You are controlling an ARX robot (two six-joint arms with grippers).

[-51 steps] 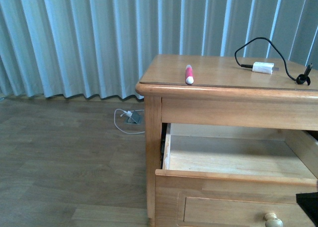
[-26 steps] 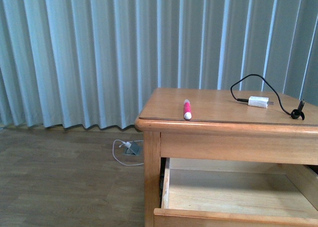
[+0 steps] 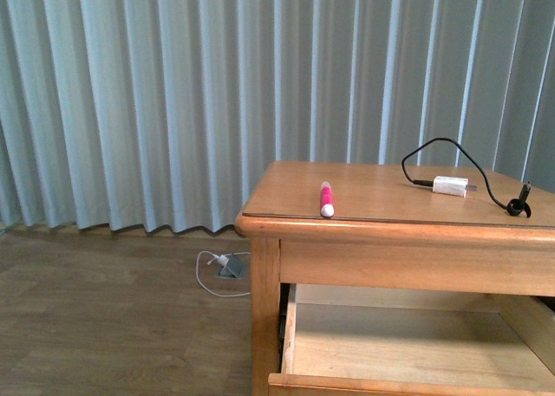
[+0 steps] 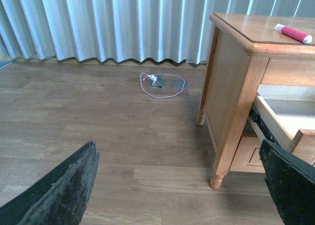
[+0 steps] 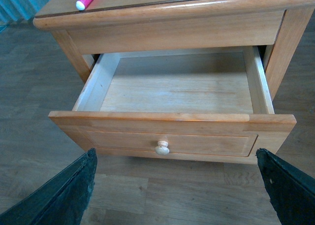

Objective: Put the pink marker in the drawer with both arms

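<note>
**Surface.** The marker [image 3: 326, 199] lies flat on the nightstand [image 3: 265, 309] surface, towards the front-left corner. Its white end points at the front edge and stops just short of it. The rest of the front strip of the surface is bare wood. A white charger [image 3: 450, 186] with a looping black cable [image 3: 434, 143] sits further back and to the right, well apart from the marker.

**Drawer.** The drawer [image 5: 147, 117] stands pulled well out below the surface's front edge, its mouth open upward. Its bare wooden bottom shows between the two side walls. The knob [image 5: 162, 147] is centred on the front panel.

**Left jaws.** They are wide apart and hold nothing. Both fingers [image 4: 64, 185] show at the lower corners of the left wrist view. They are off to the nightstand's left side, over open floor [image 4: 98, 116].

**Right jaws.** They are wide apart and hold nothing. They face the drawer front from above, and the fingers [image 5: 64, 195] are clear of the panel.

**Surroundings.** A coiled white lead [image 3: 217, 270] lies on the floor by the curtain [image 3: 173, 93], clear of the nightstand's legs. Neither arm shows in the front view.
</note>
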